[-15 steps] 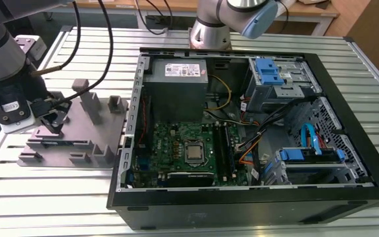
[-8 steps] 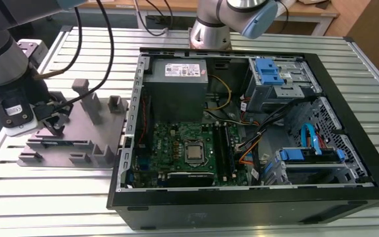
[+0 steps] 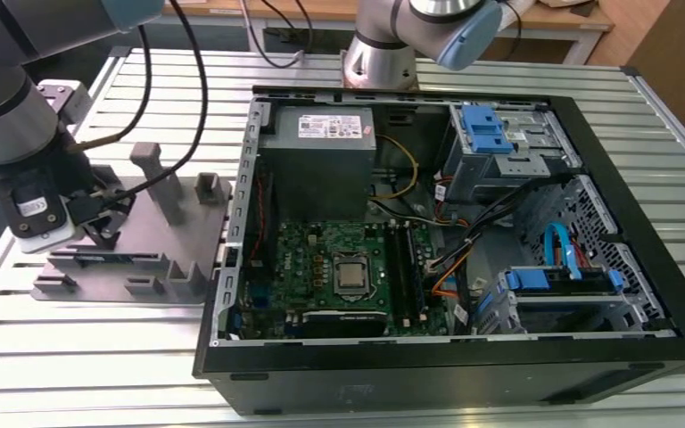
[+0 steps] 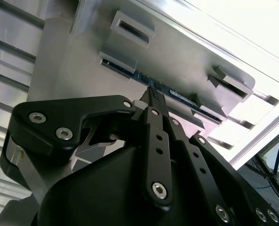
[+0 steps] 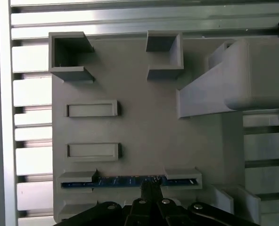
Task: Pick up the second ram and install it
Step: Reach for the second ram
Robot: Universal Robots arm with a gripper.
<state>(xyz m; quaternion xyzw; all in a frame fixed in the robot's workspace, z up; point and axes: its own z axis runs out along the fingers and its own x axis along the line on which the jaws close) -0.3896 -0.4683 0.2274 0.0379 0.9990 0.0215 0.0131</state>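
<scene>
Second ram (image 5: 116, 181) stands on edge in the grey holder (image 5: 144, 141), a thin blue-green strip with each end tucked into a low bracket; it lies directly beneath the fingers (image 5: 149, 189), which meet its upper edge near the middle of its length, between the two brackets; in both wrist views the dark tips sit right on the strip, with no gap to be seen. The fingers are drawn close together, and they are shut with nothing between them; I judge neither the grasp made nor the lift begun, since the stick sits down in its brackets. Its long axis runs crosswise to the way the fingers close, so in a grasp they would bear on the flat faces and not on the ends; a clean lift depends on that relation.

In the exterior view the holder rests on the slatted bench (image 3: 81, 357); the open computer case (image 3: 438, 374) lies well apart from the fingers, toward the exterior view's right; inside it, on the green motherboard (image 3: 307, 250), the long black slots (image 3: 405, 267) run roughly at a right angle to the stick's line; the one arm has its wrist directly over the holder.
</scene>
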